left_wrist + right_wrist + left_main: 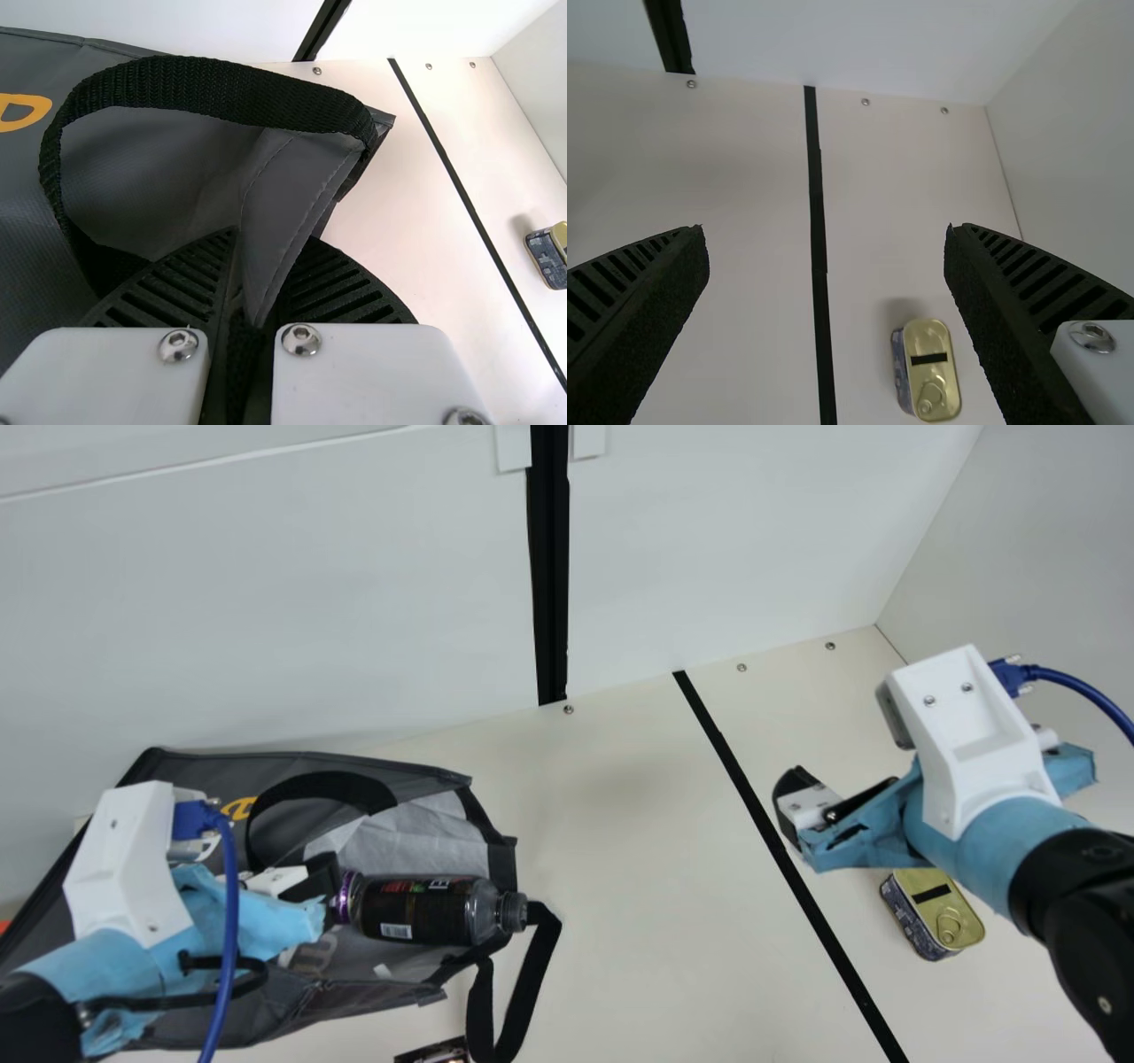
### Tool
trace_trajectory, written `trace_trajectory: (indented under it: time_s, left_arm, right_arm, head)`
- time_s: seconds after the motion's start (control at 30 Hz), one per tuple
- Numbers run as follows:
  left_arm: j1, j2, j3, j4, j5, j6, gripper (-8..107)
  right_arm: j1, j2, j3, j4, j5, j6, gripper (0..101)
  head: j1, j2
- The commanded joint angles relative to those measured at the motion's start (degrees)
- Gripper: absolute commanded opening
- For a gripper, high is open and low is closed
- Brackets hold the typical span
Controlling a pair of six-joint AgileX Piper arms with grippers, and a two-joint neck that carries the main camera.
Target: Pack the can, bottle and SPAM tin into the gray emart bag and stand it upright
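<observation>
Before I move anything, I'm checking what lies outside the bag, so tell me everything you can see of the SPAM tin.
The SPAM tin is a low box with rounded corners that looks like metal. Its gold lid faces up, with a black strip across it and a ring pull near one end; it looks unopened. The side is dark blue and patterned. It rests flat on the table, right of the black line, and no gripper touches it.

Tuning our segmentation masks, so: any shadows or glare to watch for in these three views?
Right wrist view: soft-edged shadow on the table beside the SPAM tin. Left wrist view: small glints on the metal screw heads. Main view: faint, diffuse shading on the table, left of the black stripe.
</observation>
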Motion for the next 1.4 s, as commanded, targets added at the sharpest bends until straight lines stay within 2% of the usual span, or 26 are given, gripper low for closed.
trace_trajectory:
  time_s: [0.0,0.3,0.77,0.97,1.37]
  left_arm:
    - [0.00,0.00,0.00,0.00,0.00,0.00,-8]
    - [0.00,0.00,0.00,0.00,0.00,0.00,-8]
    - [0.00,0.00,0.00,0.00,0.00,0.00,-8]
    - [0.00,0.00,0.00,0.00,0.00,0.00,-8]
    - [0.00,0.00,0.00,0.00,0.00,0.00,-8]
  right_arm:
    - [0.71,-0.52,0.04,-2.76,1.36,2.96,95]
    - [2.65,-3.79,1.13,-8.14,6.21,9.80,95]
    - [3.07,-9.77,3.49,-11.86,13.34,15.59,95]
    - [-0.29,-11.65,5.33,-10.53,13.34,14.77,95]
    - [-9.31,-14.75,7.42,-4.52,13.34,8.88,95]
  head:
    - [-1.30,-0.14]
    - [-1.30,-0.14]
    - [-1.30,-0.14]
    - [-1.30,-0.14]
    - [-1.30,-0.14]
